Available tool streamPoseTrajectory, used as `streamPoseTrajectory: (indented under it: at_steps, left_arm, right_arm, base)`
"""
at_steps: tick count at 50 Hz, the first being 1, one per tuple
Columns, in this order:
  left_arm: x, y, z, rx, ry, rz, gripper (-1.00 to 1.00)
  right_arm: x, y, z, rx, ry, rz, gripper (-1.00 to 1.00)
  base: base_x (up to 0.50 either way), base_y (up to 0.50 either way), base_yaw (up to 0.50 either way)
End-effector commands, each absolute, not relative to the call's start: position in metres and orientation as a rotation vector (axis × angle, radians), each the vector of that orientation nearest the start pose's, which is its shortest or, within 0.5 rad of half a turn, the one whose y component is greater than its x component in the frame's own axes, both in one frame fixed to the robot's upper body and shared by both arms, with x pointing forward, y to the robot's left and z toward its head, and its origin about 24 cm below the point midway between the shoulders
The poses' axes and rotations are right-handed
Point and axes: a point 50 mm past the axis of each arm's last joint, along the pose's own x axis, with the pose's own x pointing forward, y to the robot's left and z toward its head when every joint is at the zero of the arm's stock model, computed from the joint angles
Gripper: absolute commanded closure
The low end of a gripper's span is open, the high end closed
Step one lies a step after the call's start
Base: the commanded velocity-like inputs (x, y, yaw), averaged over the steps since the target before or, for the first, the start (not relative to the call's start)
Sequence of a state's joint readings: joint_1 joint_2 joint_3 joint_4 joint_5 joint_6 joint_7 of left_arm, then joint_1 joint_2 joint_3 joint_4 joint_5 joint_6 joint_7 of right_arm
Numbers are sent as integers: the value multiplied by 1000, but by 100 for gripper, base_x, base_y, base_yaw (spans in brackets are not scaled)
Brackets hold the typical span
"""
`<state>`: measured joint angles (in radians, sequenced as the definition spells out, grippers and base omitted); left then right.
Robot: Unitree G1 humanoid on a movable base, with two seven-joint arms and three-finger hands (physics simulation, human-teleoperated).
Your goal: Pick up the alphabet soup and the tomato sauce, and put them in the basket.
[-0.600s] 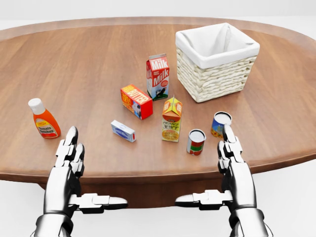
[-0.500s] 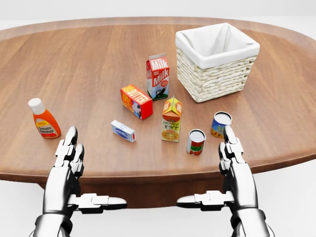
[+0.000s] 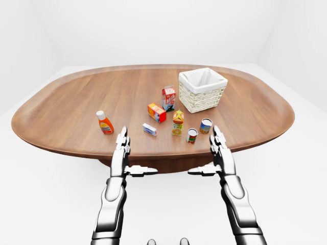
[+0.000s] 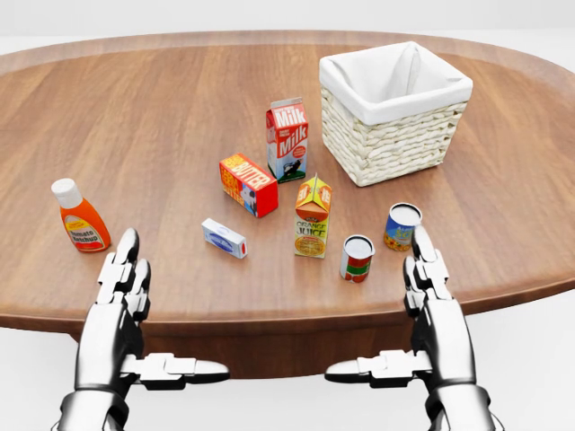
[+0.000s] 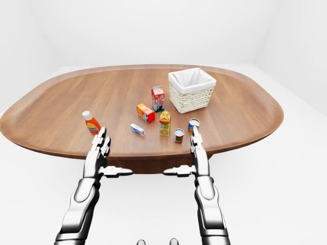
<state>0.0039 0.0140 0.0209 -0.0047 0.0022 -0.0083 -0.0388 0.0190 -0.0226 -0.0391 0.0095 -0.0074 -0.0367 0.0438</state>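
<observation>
At the bottom of the head view, left hand (image 4: 121,278) and right hand (image 4: 422,269) are spread, holding nothing. Just above the right hand stand alphabet soup (image 4: 357,259) and tomato sauce (image 4: 402,226); the basket (image 4: 395,135) is upper right. A careless reach may tip the orange juice (image 4: 312,216) beside them.

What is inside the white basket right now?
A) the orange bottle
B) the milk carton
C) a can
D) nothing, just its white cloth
D: the basket shows only its white lining, while both cans, the milk carton and the orange bottle stand on the table outside it.
</observation>
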Motion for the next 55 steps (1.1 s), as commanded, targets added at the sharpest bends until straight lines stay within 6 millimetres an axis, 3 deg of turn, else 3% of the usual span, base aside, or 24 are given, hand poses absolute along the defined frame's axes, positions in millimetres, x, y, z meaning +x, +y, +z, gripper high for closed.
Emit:
streamPoseTrajectory:
  at_steps: [1, 15, 33, 34, 36, 39, 40, 42, 47, 51, 53, 55]
  left_arm:
    - [247, 156, 58, 77, -104, 15, -100]
    - [222, 156, 101, 242, -312, 109, -100]
    - [211, 154, 114, 328, -372, 146, -100]
    - [211, 153, 114, 328, -373, 146, -100]
    - [211, 153, 115, 334, -376, 149, -100]
    - [210, 153, 114, 336, -373, 151, -100]
    - [210, 153, 114, 336, -374, 150, -100]
    - [210, 153, 115, 335, -377, 148, -100]
    - [211, 153, 115, 335, -377, 150, -100]
    - [211, 153, 115, 335, -378, 151, -100]
    - [211, 153, 116, 336, -380, 152, -100]
    - [210, 154, 115, 338, -380, 154, -100]
  right_arm:
    - [242, -163, 56, -83, -113, -25, -100]
    - [224, -168, 86, -152, -240, -101, -100]
    - [214, -170, 101, -200, -303, -156, -100]
    - [215, -171, 92, -205, -265, -163, -100]
    - [213, -170, 103, -209, -313, -162, -100]
    - [215, -172, 89, -214, -251, -171, -100]
    - [214, -171, 101, -212, -303, -166, -100]
    - [215, -172, 94, -214, -271, -172, -100]
    - [214, -172, 103, -215, -313, -174, -100]
    - [216, -175, 88, -223, -246, -194, -100]
    - [214, -174, 100, -222, -298, -192, -100]
    - [216, -174, 88, -225, -246, -196, -100]
  base:
    - [0, 0, 0]
    - [0, 0, 0]
    - [0, 0, 0]
    - [0, 0, 0]
    - [0, 0, 0]
    - [0, 0, 0]
    - [0, 0, 0]
    - [0, 0, 0]
    - [0, 0, 0]
    - [0, 0, 0]
    - [0, 0, 0]
    - [0, 0, 0]
